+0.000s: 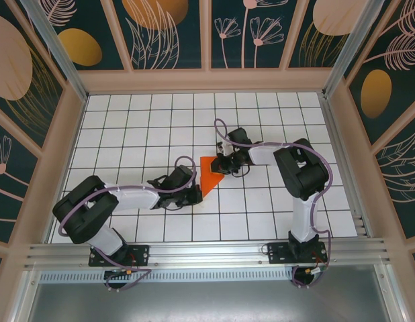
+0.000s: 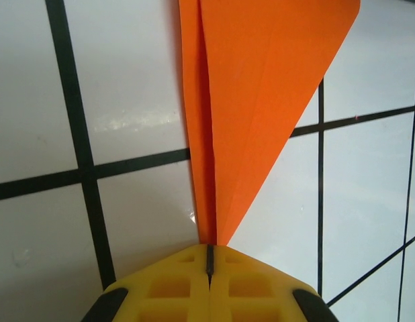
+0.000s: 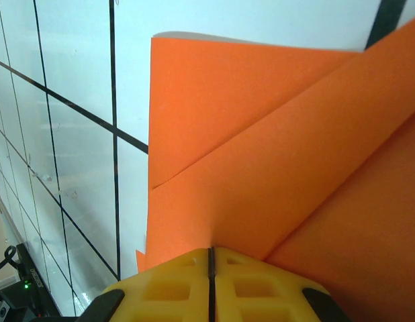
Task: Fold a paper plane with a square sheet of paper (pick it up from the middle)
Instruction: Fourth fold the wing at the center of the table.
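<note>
Showing the paper plane (image 1: 209,173), a pointed orange shape, stretched between two pincers near the middle of the white gridded table (image 1: 127,121).

Overhead view: the left pincer (image 1: 196,193) sits at the narrow tip of the paper. The right pincer (image 1: 224,164) sits at the opposite, wide end. The paper spans the short gap between them.

Left wrist view: the yellow fingers (image 2: 167,288) of the left pincer (image 2: 209,258) are pressed together, leaving only a thin dark seam. The tip of the paper plane (image 2: 261,100) runs straight into that seam, so the point is pinched. From there the paper widens directly ahead of the pincer, with one long crease leading away from the fingertips. Black grid lines cross the table on both sides.

Right wrist view: the right pincer (image 3: 211,258) is nearly closed, its yellow fingers (image 3: 261,288) almost meeting on the paper's broad end. The paper plane (image 3: 261,181) spreads ahead and to the right of the fingertips, layered in overlapping folds with a diagonal edge. Bare table lies to the left.
</note>
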